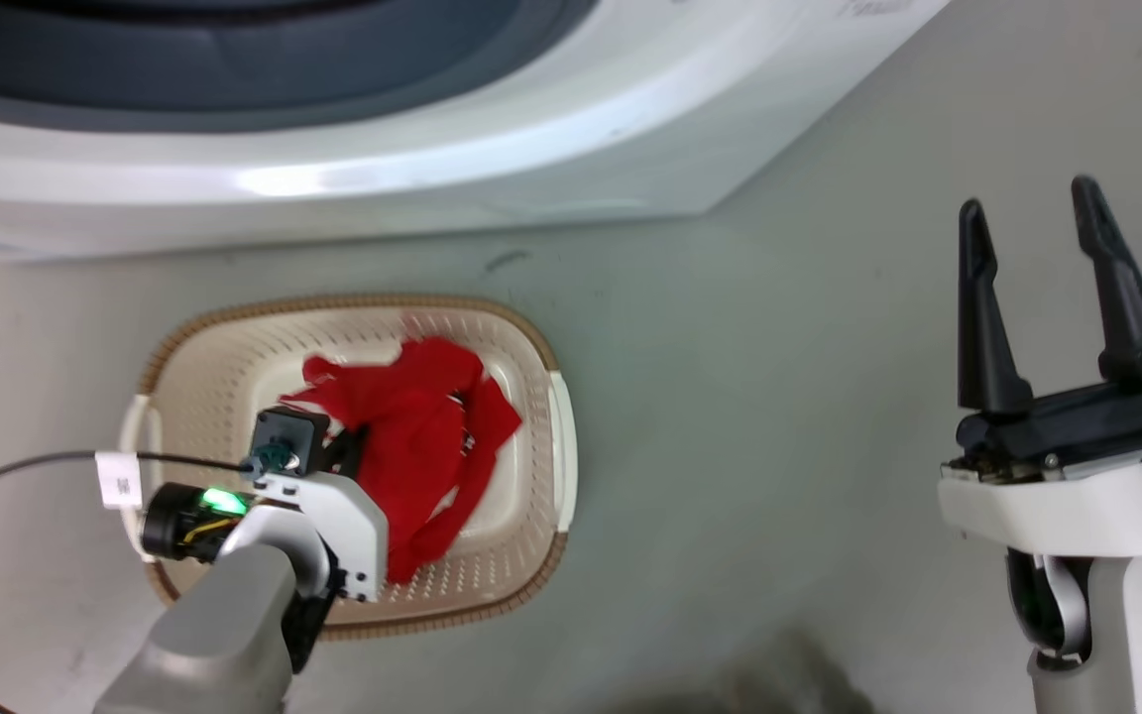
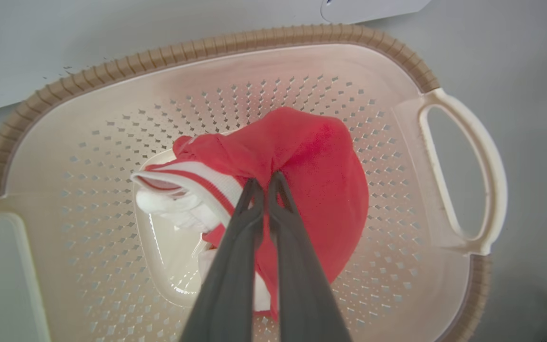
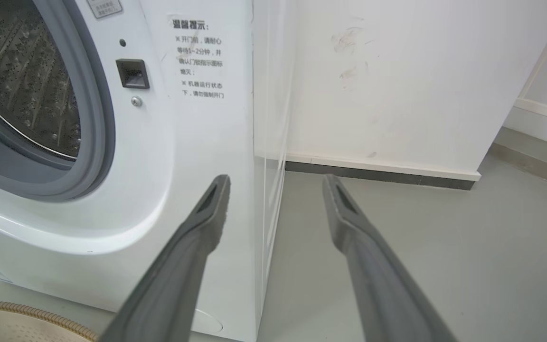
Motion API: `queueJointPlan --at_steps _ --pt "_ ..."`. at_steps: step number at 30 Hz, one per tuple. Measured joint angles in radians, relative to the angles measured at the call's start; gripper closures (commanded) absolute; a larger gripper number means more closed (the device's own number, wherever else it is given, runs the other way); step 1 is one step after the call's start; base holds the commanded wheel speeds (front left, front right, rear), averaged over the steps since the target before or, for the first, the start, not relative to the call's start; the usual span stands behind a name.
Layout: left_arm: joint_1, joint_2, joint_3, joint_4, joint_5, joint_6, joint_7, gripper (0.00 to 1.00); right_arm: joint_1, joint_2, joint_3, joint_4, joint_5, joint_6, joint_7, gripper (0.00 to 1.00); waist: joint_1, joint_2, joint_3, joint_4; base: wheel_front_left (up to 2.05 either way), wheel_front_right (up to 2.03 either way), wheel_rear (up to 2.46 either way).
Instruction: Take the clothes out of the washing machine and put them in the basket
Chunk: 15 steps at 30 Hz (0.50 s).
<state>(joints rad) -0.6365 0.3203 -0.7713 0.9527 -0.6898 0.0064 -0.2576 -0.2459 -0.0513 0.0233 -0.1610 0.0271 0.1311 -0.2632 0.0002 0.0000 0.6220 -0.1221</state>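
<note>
garment: bright red soft fabric garment with white striped trim (image 2: pixel 311 166), centre of the left wrist frame, inside the low oval cream plastic basket with a brown woven-look rim (image 2: pixel 112 71)
handling: likely light, limp, not fragile; it bunches and drapes, so pinch a gathered fold
left gripper (image 2: pixel 265 183): fingers pressed together on a red fold
right gripper (image 1: pixel 1029 203): spread, empty, right of the head frame
writing: large white front-loading washing machine (image 3: pixel 197 142), left of the right wrist frame, bears a chinese notice (image 3: pixel 197 59) headed 温馨提示; smaller print unreadable

On the washing machine (image 3: pixel 197 156), a printed Chinese notice (image 3: pixel 200 59) on its white front is headed "温馨提示:". Its lines mention "1-2分钟" and end "开门". The sticker (image 3: pixel 104 7) above it and the white tag (image 1: pixel 118 480) on the cable (image 1: pixel 36 459) are too small to read.
</note>
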Motion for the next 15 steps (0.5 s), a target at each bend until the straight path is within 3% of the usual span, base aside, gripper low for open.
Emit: queueJointPlan --at_steps 7,15 --pt "-0.116 -0.038 -0.022 0.211 0.017 -0.029 0.026 1.00 -0.045 0.000 -0.012 -0.022 0.021 0.000 0.000 0.00 0.0000 0.0000 0.115 -0.025 0.00 0.00 0.00" --pt "-0.161 -0.070 -0.021 0.309 0.005 -0.040 0.062 1.00 -0.071 0.000 -0.018 -0.027 0.042 0.000 0.000 0.00 0.0000 0.0000 0.201 -0.046 0.00 0.00 0.00"
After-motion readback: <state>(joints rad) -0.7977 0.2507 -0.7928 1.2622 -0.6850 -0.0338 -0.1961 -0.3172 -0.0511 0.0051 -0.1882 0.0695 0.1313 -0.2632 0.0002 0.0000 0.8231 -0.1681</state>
